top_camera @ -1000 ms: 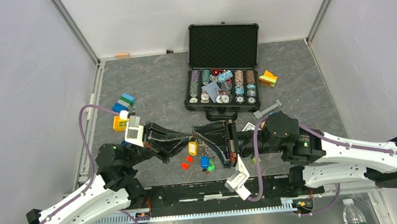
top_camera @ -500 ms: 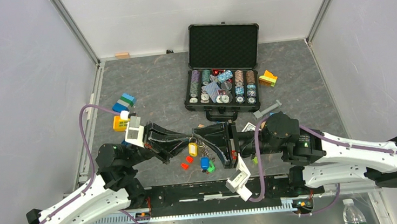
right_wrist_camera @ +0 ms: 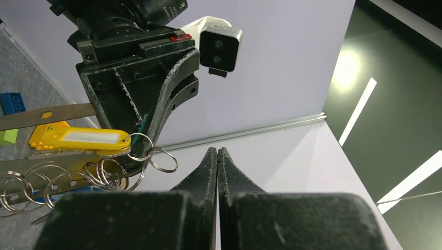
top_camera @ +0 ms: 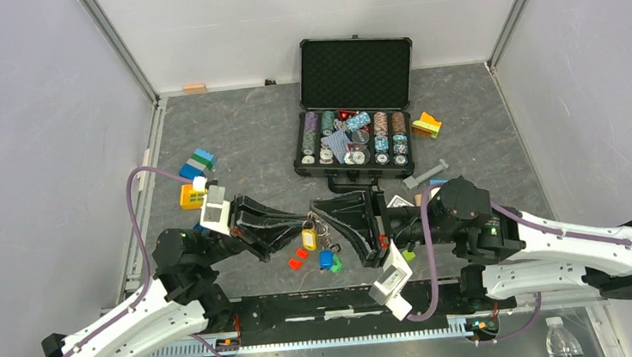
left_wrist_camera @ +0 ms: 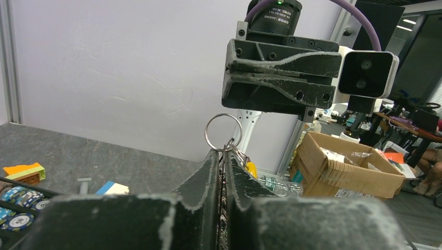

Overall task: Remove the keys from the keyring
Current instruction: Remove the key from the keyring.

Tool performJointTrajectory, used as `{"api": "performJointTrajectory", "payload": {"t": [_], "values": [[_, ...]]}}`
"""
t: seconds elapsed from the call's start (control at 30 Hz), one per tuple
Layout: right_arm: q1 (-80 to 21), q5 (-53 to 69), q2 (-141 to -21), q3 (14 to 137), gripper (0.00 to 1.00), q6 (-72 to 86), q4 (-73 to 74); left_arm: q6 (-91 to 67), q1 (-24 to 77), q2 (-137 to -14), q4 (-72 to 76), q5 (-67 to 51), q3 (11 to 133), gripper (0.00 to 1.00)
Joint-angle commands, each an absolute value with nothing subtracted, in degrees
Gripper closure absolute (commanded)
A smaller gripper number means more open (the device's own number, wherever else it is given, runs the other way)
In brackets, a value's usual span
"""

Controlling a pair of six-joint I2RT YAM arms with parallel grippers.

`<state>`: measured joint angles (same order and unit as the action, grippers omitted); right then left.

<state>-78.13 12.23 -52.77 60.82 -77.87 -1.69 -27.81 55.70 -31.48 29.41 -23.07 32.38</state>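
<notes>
The keyring (left_wrist_camera: pixel 223 132) sticks up from the tips of my left gripper (left_wrist_camera: pixel 222 152), which is shut on it, with more rings pinched between the pads. In the top view the left gripper (top_camera: pixel 299 221) holds the bunch above the table. A yellow-tagged key (top_camera: pixel 307 234) hangs at its tips, with a blue key (top_camera: pixel 327 260) and a green one (top_camera: pixel 336 267) lower down. Two small red pieces (top_camera: pixel 299 258) lie on the table below. My right gripper (top_camera: pixel 315 206) faces it, tip close to the bunch and shut on nothing. In the right wrist view my right gripper (right_wrist_camera: pixel 217 150) sits just right of the rings (right_wrist_camera: pixel 162 159) and the yellow tag (right_wrist_camera: pixel 78 139).
An open poker chip case (top_camera: pixel 356 76) stands behind the grippers. Coloured blocks (top_camera: pixel 195 167) lie at the left, an orange block (top_camera: pixel 426 124) and a grey bolt-like part (top_camera: pixel 426 173) at the right. A cardboard box (left_wrist_camera: pixel 344 166) sits beyond the table.
My right gripper has gone from open to shut and its wrist has rolled, with the arm shifting slightly right. The left gripper and the bunch stay in place.
</notes>
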Motion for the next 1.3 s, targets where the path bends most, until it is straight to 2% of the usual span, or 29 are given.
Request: {"api": "performJointTrajectory", "payload": {"t": [0.0, 0.03, 0.13, 0.2, 0.43, 0.6, 0.67, 0.8, 0.87, 0.9, 1.0, 1.03, 1.17, 1.27], "values": [[-78.57, 12.84, -51.75, 60.14, 1.00, -76.04, -4.55, -27.78, 55.82, -30.59, 31.94, -24.19, 32.51, 0.93], [-78.62, 12.57, -51.57, 59.85, 1.00, -75.94, -4.65, -27.64, 55.86, -30.54, 31.98, -24.26, 32.50, 0.97], [-78.66, 11.99, -50.51, 58.74, 0.97, -75.27, -5.28, -27.14, 55.85, -30.02, 32.50, -24.43, 32.11, 0.98], [-78.64, 11.70, -49.50, 57.91, 0.88, -74.14, -5.62, -26.74, 55.82, -29.57, 33.01, -24.52, 31.74, 0.98], [-78.71, 8.13, -48.24, 60.34, 0.72, -52.39, -7.47, -15.07, 55.83, -26.77, 30.05, -23.92, 32.92, 0.98], [-78.66, 6.91, -47.34, 60.75, 0.33, -36.04, -10.13, -2.50, 55.89, -26.31, 24.03, -22.57, 37.17, 0.98], [-78.66, 7.54, -47.49, 60.19, 0.26, -31.39, -11.48, -0.27, 55.83, -26.41, 25.74, -21.46, 37.27, 0.98], [-78.67, 10.05, -47.91, 56.51, 0.25, -24.59, -17.65, -0.17, 55.88, -27.62, 30.94, -17.36, 37.00, 0.98], [-78.66, 9.66, -48.78, 55.56, 0.28, -23.03, -19.78, -0.18, 55.81, -28.39, 33.61, -15.16, 36.71, 0.98], [-78.69, 9.06, -49.38, 55.34, 0.32, -22.59, -20.54, -0.38, 55.84, -28.69, 34.95, -13.90, 36.56, 0.98], [-79.00, 5.89, -51.29, 54.49, 0.57, -21.41, -22.37, -0.34, 55.78, -29.17, 38.91, -10.85, 35.62, 0.98], [-79.23, 4.75, -51.89, 53.99, 0.61, -21.44, -22.87, -0.17, 55.83, -29.18, 40.16, -10.06, 35.16, 0.98], [-80.77, -0.38, -52.97, 50.11, 0.62, -22.42, -29.48, 1.96, 55.80, -29.67, 45.15, -7.40, 33.89, 0.98], [-82.47, -6.21, -54.90, 49.90, 0.59, -23.75, -31.94, 2.37, 55.85, -30.33, 46.52, -8.09, 34.23, 0.98]]}}
